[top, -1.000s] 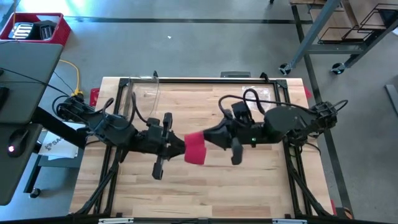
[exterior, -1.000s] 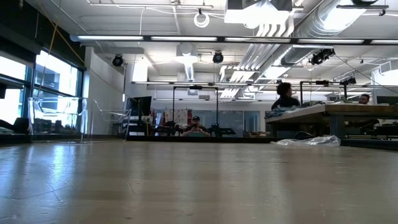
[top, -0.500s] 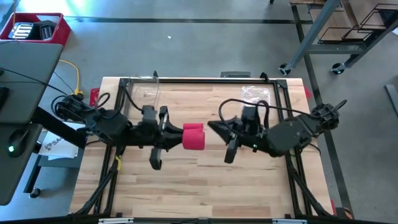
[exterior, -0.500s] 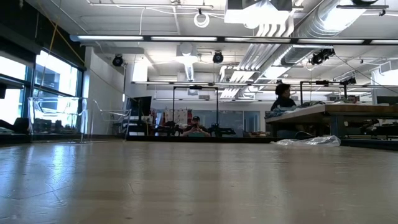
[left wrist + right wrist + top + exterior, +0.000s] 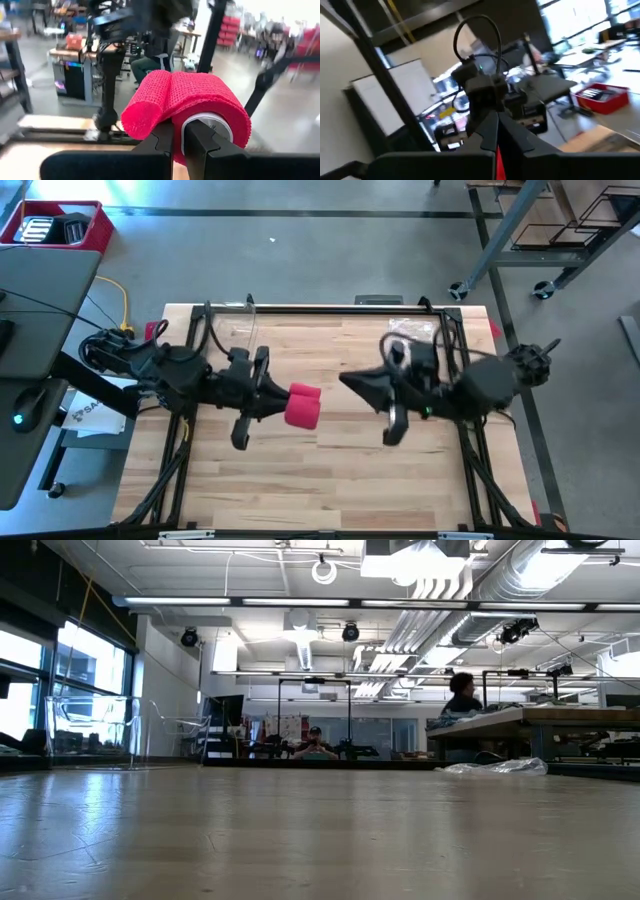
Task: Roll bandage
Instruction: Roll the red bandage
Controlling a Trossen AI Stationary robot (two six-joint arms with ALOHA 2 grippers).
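The bandage (image 5: pixel 302 406) is a bright red roll held in the air over the middle of the table. In the left wrist view, the bandage (image 5: pixel 190 97) shows a white core at its near end and a looser fold beside it. My left gripper (image 5: pixel 283 402) comes from the table's left and is shut on it. My right gripper (image 5: pixel 346 381) is shut and points at the roll from the right, a short gap away, touching nothing. The low view shows neither arm nor bandage. My left gripper pinches the roll's near end (image 5: pixel 178 131) between its two fingers (image 5: pixel 161 145), beside the white core (image 5: pixel 210 124). The fingers come level from the table's left and lie along the roll's axis. The roll sticks out beyond them, lifted clear of the table.
A crinkled clear plastic bag (image 5: pixel 410 330) lies near the far right edge and shows also in the low view (image 5: pixel 497 767). A clear plastic stand (image 5: pixel 240 330) is at the far left. A red bin (image 5: pixel 60 225) sits off the table.
My right gripper has drawn away from the bandage toward the table's right edge, and its wrist has rolled. My left gripper has kept hold of the roll and carried it a little toward the far and left edges, still clear of the table.
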